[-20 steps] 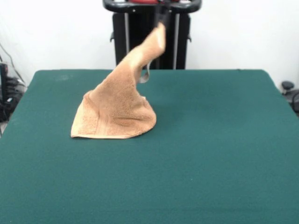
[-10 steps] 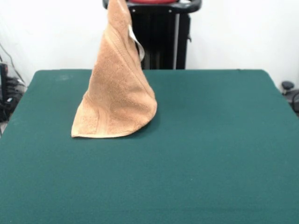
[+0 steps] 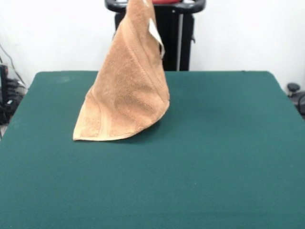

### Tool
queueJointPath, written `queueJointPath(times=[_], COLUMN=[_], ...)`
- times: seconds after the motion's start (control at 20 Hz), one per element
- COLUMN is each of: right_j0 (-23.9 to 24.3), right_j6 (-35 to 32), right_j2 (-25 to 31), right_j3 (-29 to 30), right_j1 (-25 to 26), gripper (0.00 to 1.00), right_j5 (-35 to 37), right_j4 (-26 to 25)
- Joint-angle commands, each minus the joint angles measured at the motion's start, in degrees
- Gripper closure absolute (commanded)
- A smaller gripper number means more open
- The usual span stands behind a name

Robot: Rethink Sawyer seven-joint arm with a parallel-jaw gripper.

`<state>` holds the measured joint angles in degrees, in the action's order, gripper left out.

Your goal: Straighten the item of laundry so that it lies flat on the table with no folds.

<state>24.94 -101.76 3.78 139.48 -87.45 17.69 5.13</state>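
Towel hangs stretched upward, lower edge on table; jaws apparently above frame, closed on towel.

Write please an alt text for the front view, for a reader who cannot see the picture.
An orange-tan towel hangs in a tall cone, its top leaving the picture's upper edge, while its lower edge rests on a dark green table. A white label shows near the top of the towel. The gripper holding it is out of view.
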Motion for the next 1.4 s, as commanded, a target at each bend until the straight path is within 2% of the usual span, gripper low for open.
queueJointPath(times=[0.05,0.25,0.45,0.55,0.8,0.9,1.05,1.25,1.4], right_j0=[-1.4,1.6,9.3,12.5,16.3,17.0,16.4,11.6,7.9], right_j6=[26.4,33.5,45.9,50.1,56.0,56.4,52.2,40.8,32.9], right_j2=[-1.2,-3.1,-0.8,0.9,2.2,2.6,2.9,2.1,2.9], right_j3=[11.1,8.6,7.1,5.7,4.2,3.9,1.9,-3.4,-7.7], right_j1=[-10.3,-10.9,-6.6,-5.3,-5.4,-5.0,-5.0,-10.1,-12.6], gripper=[1.00,1.00,1.00,1.00,1.00,1.00,1.00,1.00,1.00], right_j5=[14.2,17.2,14.6,14.8,17.7,17.7,18.6,27.8,34.4], right_j4=[4.1,2.9,5.3,5.7,7.3,6.9,3.5,-2.4,-4.8])
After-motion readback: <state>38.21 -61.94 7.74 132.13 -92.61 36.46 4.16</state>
